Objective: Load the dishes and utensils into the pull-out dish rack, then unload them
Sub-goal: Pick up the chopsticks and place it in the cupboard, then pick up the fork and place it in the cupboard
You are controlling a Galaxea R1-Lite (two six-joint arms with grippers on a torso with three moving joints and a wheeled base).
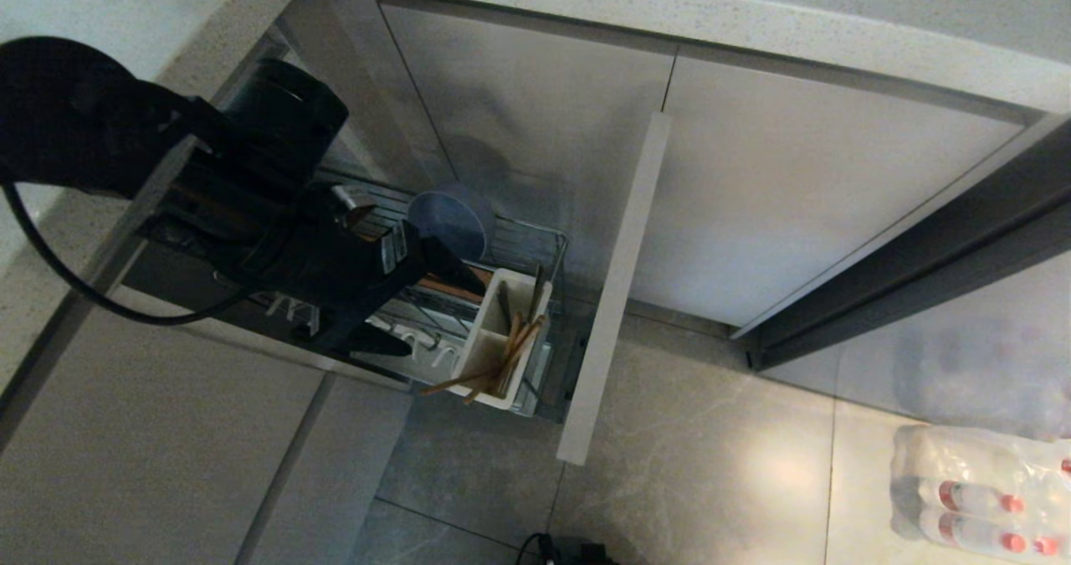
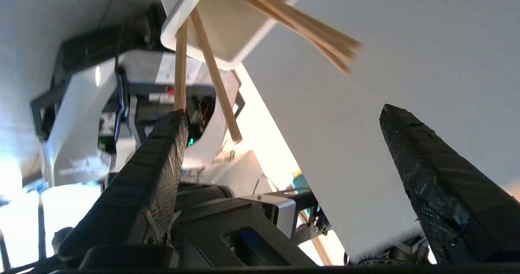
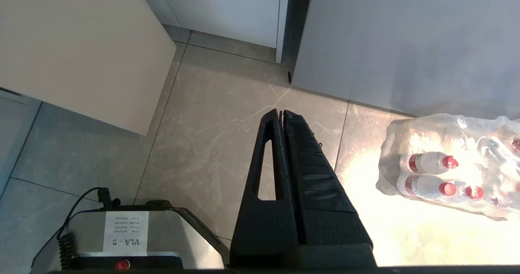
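Note:
The pull-out dish rack [image 1: 548, 251] stands drawn out from the cabinet, its pale grey front panel [image 1: 615, 289] toward me. A round dusty-blue dish [image 1: 452, 218] stands on edge in the wires. Wooden chopsticks [image 1: 494, 364] lean out of the white caddy [image 1: 481, 356] at the rack's front. My left gripper [image 1: 443, 318] hovers over the rack just behind the caddy, open, with nothing held. In the left wrist view the gripper [image 2: 282, 111] spreads wide below the caddy [image 2: 227, 26], and the chopsticks [image 2: 211, 75] end close to one finger [image 2: 162, 164]. My right gripper [image 3: 281, 112] hangs shut over the floor.
Grey cabinet doors [image 1: 535, 121] stand behind the rack under a pale countertop [image 1: 753, 21]. A shrink-wrapped pack of water bottles [image 1: 979, 498] lies on the tiled floor to the right. My own base [image 3: 134, 233] shows in the right wrist view.

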